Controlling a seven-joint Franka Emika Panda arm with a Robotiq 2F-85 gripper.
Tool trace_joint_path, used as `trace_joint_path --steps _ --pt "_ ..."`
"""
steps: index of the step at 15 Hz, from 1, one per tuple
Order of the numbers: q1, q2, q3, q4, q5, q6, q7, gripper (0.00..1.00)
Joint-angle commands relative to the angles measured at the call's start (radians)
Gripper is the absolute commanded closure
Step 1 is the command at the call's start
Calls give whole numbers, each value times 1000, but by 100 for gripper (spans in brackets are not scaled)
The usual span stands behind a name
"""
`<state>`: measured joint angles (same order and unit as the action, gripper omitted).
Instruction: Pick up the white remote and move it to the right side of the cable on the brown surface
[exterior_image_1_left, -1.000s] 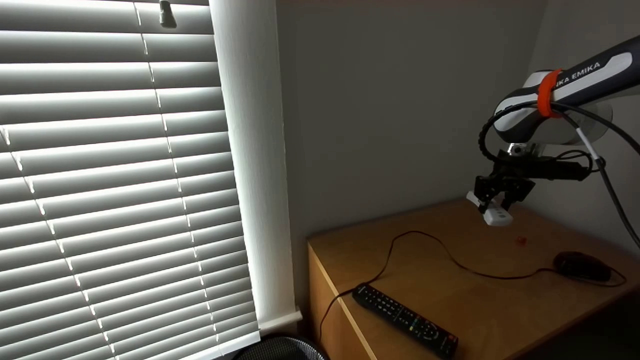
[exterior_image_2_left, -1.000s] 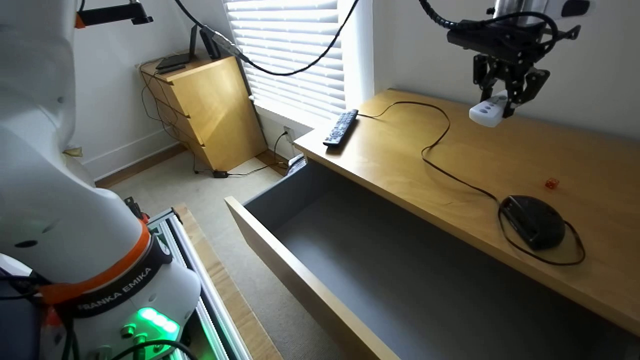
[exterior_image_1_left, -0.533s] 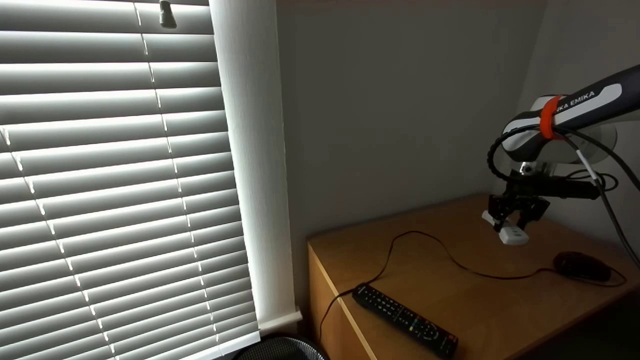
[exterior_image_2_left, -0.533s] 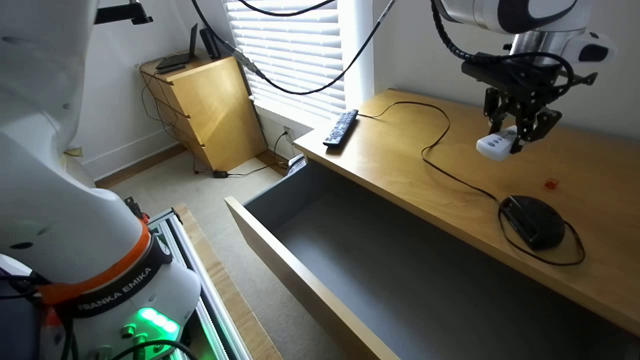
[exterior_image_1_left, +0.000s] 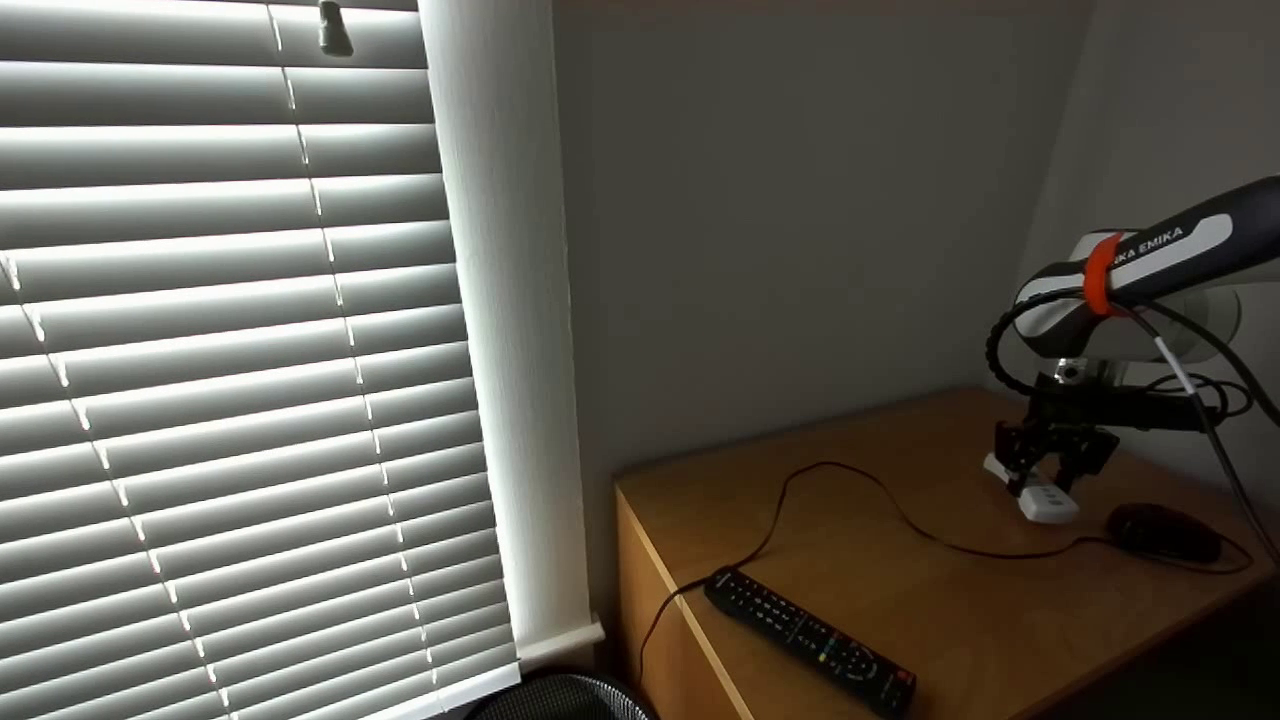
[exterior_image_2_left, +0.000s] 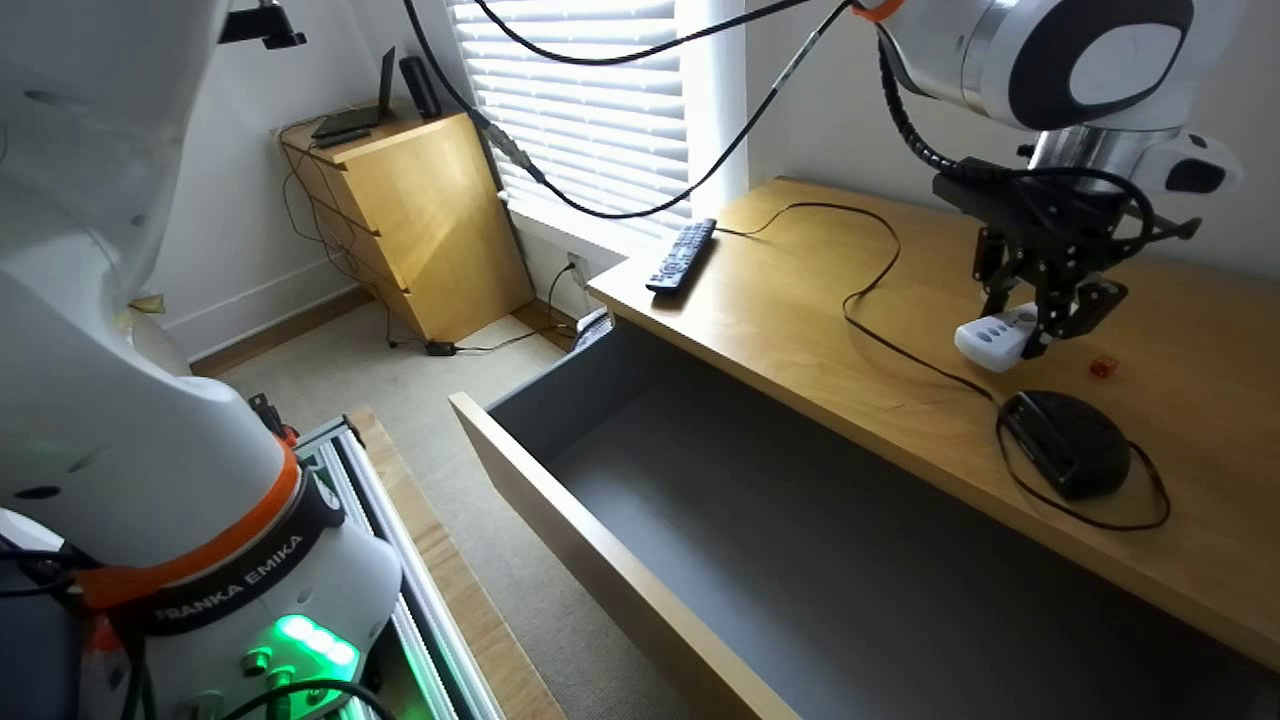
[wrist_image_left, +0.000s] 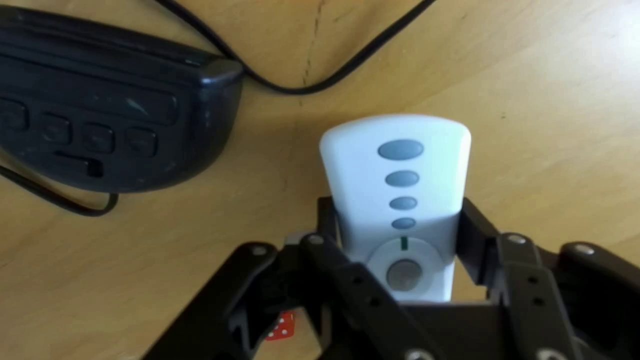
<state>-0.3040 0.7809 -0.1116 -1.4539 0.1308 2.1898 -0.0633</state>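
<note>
White remote held in the hand, near the cable

From where I'm standing, the hand has a dark finger tight against each long side of the white remote, buttons facing up. Whether the remote touches the counter or is just above it, I can't tell. In an exterior view it is to the right of the cable and apart from it, and set back farther from the counter's front edge than the black four-button device, which sits near that edge with the cable curving round it. A red die shows near the fingers. The wall bounds the back. On the cable's other side, a broad stretch of light-brown wood runs to the black TV remote, lying near the counter's end, its tip at the cable.

Under the front edge, a drawer is pulled well out, its grey floor in plain sight. Low by the window blind, a black mesh basket shows just the top of its side; what it holds is hidden from me.
</note>
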Motion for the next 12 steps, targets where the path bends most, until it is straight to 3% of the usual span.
trace_joint_path --steps 1,9,11,12 --pt "-10 34 0 43 6 -29 14 67" --pt "-11 47 -3 53 2 -41 17 67" --pt "-11 47 -3 54 2 -46 18 29" --pt "-11 47 -3 54 2 -48 18 20"
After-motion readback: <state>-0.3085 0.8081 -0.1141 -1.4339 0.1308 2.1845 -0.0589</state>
